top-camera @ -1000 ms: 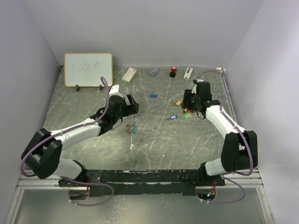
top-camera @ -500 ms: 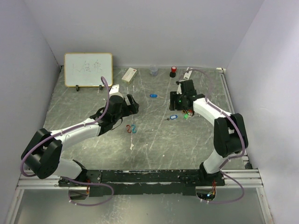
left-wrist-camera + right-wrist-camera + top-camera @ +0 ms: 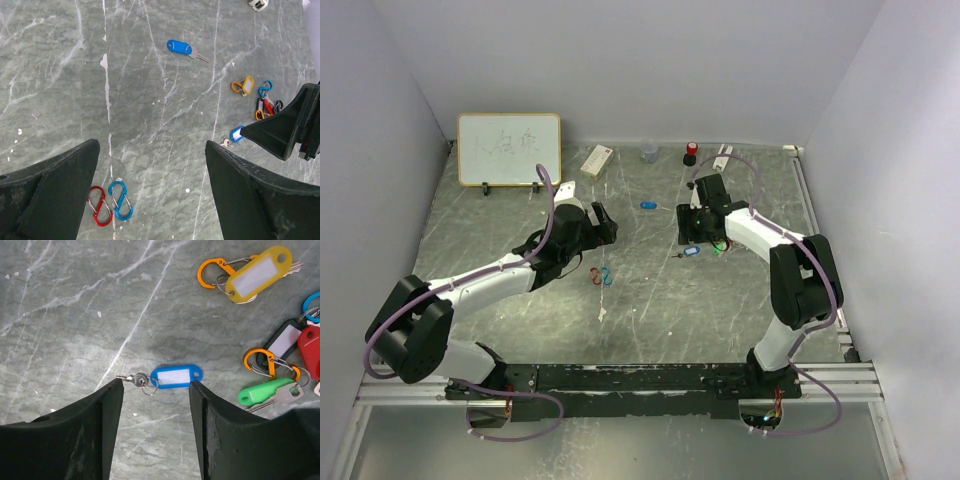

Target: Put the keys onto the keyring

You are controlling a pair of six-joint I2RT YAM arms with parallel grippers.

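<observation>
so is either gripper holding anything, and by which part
Nothing is held: left gripper and right gripper are both open, the right hovering over the blue-tagged key.

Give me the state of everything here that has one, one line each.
left gripper, open, empty.
right gripper, open, straddling blue-tagged key.
blue-tagged key, lying flat, ungripped.
second blue-tagged key, lying flat, alone.
yellow-tagged key, seemingly clipped to orange carabiner.
red carabiner, closed, empty.
blue carabiner, closed, empty.
</observation>
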